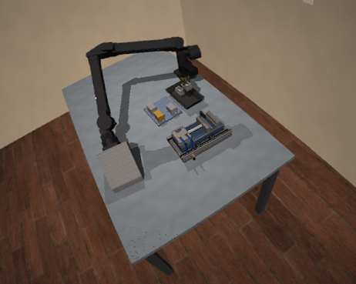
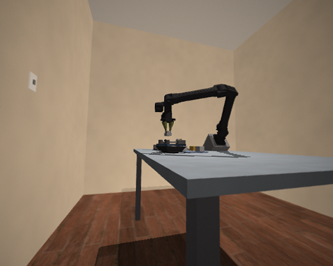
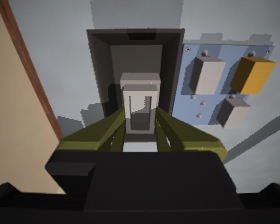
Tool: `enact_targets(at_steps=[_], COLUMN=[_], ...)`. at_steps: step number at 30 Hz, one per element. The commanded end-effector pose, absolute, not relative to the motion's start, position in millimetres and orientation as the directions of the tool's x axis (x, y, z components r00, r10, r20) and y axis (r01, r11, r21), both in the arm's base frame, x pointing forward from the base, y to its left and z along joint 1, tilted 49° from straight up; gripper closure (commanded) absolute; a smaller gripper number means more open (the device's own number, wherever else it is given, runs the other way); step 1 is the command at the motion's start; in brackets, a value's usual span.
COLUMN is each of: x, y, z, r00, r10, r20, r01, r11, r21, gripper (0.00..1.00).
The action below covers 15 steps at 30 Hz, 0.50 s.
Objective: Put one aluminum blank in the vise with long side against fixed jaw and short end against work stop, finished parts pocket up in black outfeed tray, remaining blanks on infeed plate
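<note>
My gripper (image 1: 186, 81) (image 2: 168, 130) (image 3: 140, 111) is shut on a gray finished part (image 1: 188, 86) (image 2: 168, 134) (image 3: 141, 89), pocket up, above the black outfeed tray (image 1: 188, 101) (image 2: 170, 148) (image 3: 135, 55). Another finished part (image 1: 179, 90) lies in the tray, pocket up; in the wrist view it is partly hidden. The blue infeed plate (image 1: 164, 109) (image 3: 186, 65) bears a gray blank (image 1: 171, 108) (image 3: 207, 75), a yellow brass blank (image 1: 159, 114) (image 3: 252, 75) and another gray blank (image 1: 151, 107) (image 3: 234, 112). The vise (image 1: 202, 146) has gray blocks by its fixed end; I cannot tell a blank there.
Blue hoses (image 1: 185, 145) stand at the vise's near left end. The tray's raised walls surround the space below the held part. The arm's gray base block (image 1: 119, 167) stands at the table's left edge. The plate's short pins (image 3: 203, 103) stick up near the blanks.
</note>
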State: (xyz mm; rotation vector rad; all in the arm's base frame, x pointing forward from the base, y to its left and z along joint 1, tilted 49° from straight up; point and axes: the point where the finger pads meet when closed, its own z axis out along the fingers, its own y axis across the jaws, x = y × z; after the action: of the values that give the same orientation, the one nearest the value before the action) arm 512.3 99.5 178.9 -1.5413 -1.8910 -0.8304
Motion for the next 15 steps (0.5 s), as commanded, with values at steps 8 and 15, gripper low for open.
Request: enact_targets(at_steps=[8, 15], x=[527.3, 527.5], y=[99.2, 99.3], z=[196.5, 195.6], r00=[-0.227, -0.226], r10=[0.639, 0.639], r20=[0.735, 0.736], r01=[0.974, 0.974], r11=[0.15, 0.15], r21=[0.17, 0.168], gripper=[1.0, 1.0])
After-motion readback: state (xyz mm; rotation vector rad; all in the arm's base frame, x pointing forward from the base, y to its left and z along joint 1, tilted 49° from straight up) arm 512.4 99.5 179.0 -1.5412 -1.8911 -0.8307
